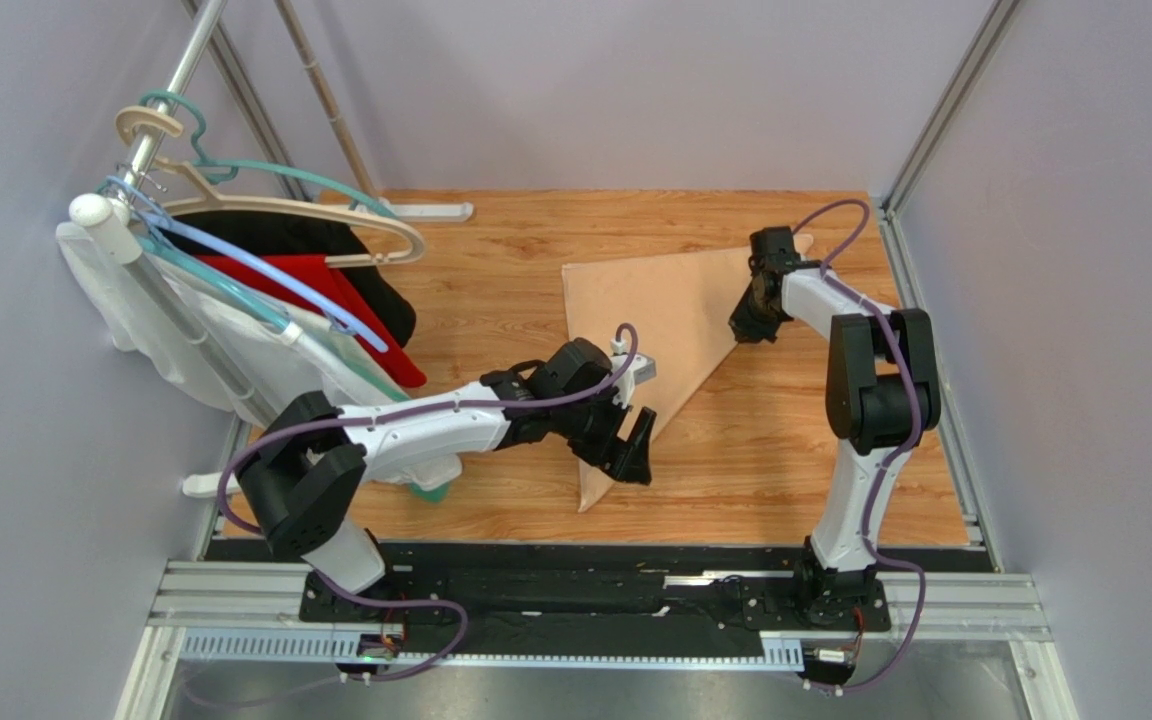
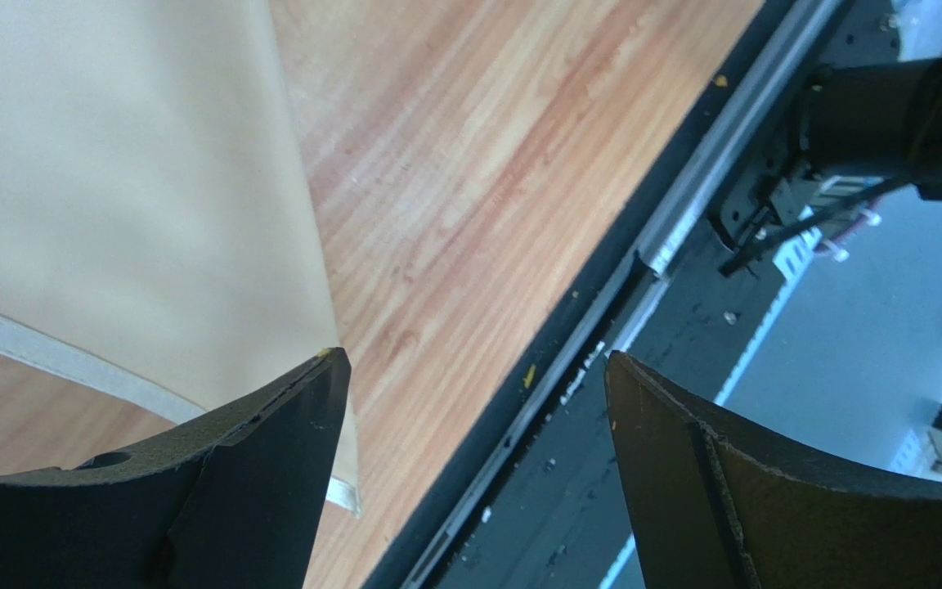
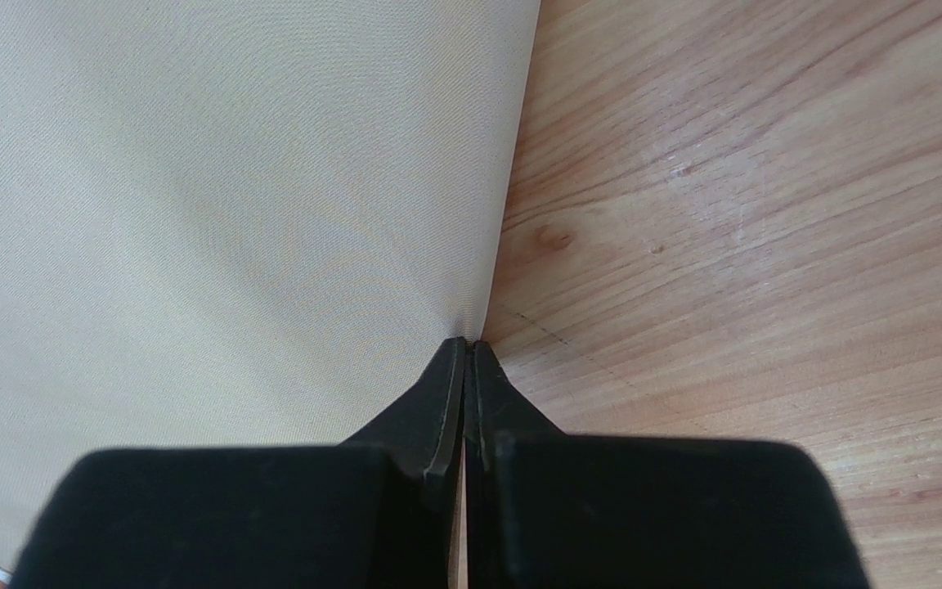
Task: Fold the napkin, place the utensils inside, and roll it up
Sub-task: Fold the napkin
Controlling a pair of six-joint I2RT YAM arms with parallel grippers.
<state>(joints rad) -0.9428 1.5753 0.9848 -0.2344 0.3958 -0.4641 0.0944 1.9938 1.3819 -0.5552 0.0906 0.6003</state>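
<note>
The napkin (image 1: 657,315), a pale peach cloth, lies folded into a triangle on the wooden table, with one point toward the near edge. My right gripper (image 1: 755,318) is on its diagonal edge, short of the far right corner. In the right wrist view the right gripper (image 3: 470,344) is shut, with the napkin (image 3: 218,209) edge pinched between the tips. My left gripper (image 1: 635,455) hovers open over the near point of the triangle. The left wrist view shows the left gripper (image 2: 476,356) holding nothing, the napkin (image 2: 107,184) lying by the left finger (image 2: 255,466). The utensils are out of view.
A clothes rack (image 1: 162,135) with hangers and white (image 1: 162,338), red (image 1: 330,293) and black garments stands at the left. A black mounting rail (image 1: 597,578) runs along the table's near edge, close below the left gripper. Grey walls enclose the table.
</note>
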